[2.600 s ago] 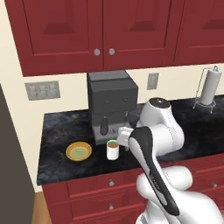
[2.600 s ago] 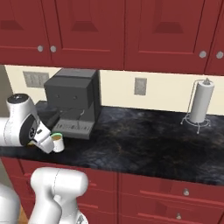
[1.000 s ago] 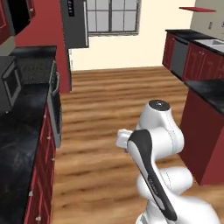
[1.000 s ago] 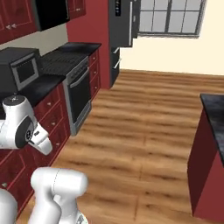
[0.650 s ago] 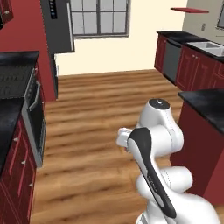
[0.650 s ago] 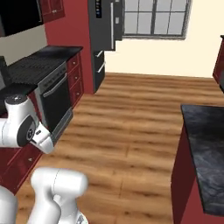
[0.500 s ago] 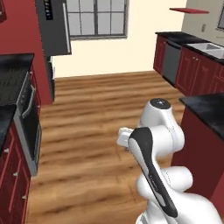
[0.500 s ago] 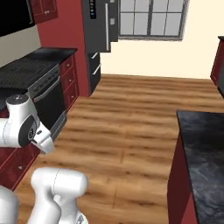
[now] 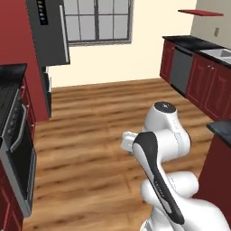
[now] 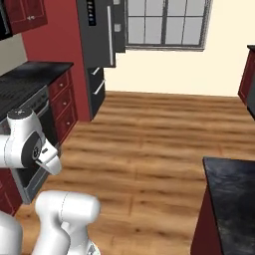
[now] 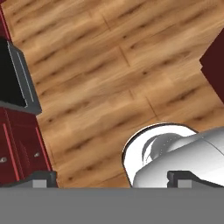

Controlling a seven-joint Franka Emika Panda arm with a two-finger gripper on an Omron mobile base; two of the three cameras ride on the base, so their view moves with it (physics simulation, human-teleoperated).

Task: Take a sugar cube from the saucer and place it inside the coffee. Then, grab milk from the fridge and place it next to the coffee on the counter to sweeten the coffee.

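The pincer (image 11: 111,178) is held wide open and empty over the wooden floor (image 11: 100,70); the fridge (image 10: 99,35) is seen upper left.

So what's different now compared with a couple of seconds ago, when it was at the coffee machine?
The base has driven off and turned, so the cameras now face the wooden floor with the fridge ahead. That is the camera moving, not the things. The arm stays folded; the gripper stays open and holds nothing.
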